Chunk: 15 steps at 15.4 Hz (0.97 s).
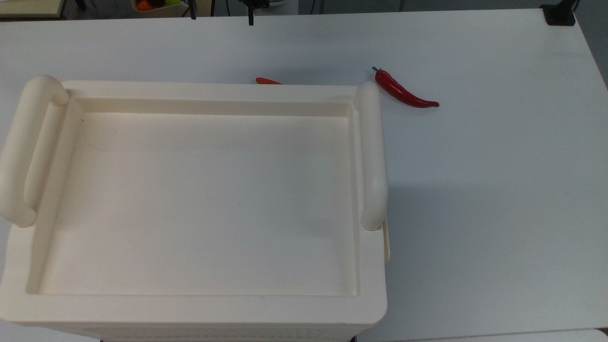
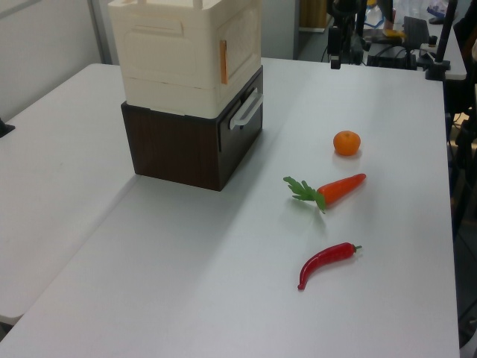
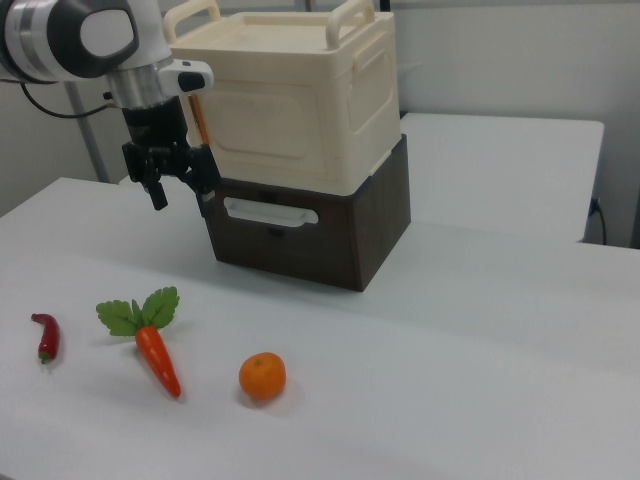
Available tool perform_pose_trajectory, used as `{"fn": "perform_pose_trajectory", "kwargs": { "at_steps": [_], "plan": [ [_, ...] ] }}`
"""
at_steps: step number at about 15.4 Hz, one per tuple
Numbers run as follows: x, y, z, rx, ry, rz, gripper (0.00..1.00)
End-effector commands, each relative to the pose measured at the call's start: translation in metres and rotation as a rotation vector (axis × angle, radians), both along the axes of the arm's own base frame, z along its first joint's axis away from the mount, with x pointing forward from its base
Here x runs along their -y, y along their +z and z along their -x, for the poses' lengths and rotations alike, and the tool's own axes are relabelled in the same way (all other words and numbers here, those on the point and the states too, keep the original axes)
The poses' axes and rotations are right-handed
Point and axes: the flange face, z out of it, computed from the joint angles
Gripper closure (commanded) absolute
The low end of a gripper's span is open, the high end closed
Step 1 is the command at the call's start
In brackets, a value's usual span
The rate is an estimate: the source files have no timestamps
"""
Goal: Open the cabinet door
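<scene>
1. Gripper (image 3: 180, 182) — fingers spread wide, empty, high up and well out in front of the cabinet, not yet at the door (image 3: 262, 125).
2. Door — shut, facing the worktop's (image 3: 450, 380) open middle, above a dark drawer (image 3: 270, 225).

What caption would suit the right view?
Robot arm's open tool hovers out in front of the cream cabinet stacked on a dark drawer box, toy produce in front.
</scene>
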Motion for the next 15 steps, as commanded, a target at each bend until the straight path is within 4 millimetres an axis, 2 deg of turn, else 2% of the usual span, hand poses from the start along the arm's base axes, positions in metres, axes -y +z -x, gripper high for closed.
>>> {"fn": "perform_pose_trajectory", "kwargs": {
  "at_steps": [1,4,6,8,9,11,14,15],
  "plan": [
    [0.004,0.001,0.007,-0.008,0.006,0.007,0.0],
    [0.002,0.001,0.007,-0.007,0.007,0.004,0.0],
    [-0.004,0.005,-0.008,0.012,0.01,-0.004,0.0],
    [-0.014,0.024,-0.022,0.062,0.017,-0.017,0.0],
    [-0.038,0.031,-0.029,0.105,0.031,-0.027,0.0],
    [-0.069,0.037,-0.048,0.254,-0.047,-0.053,0.0],
    [-0.109,0.037,-0.075,0.463,-0.089,-0.106,0.0],
    [-0.115,0.038,-0.082,0.527,-0.072,-0.112,0.0]
  ]
}}
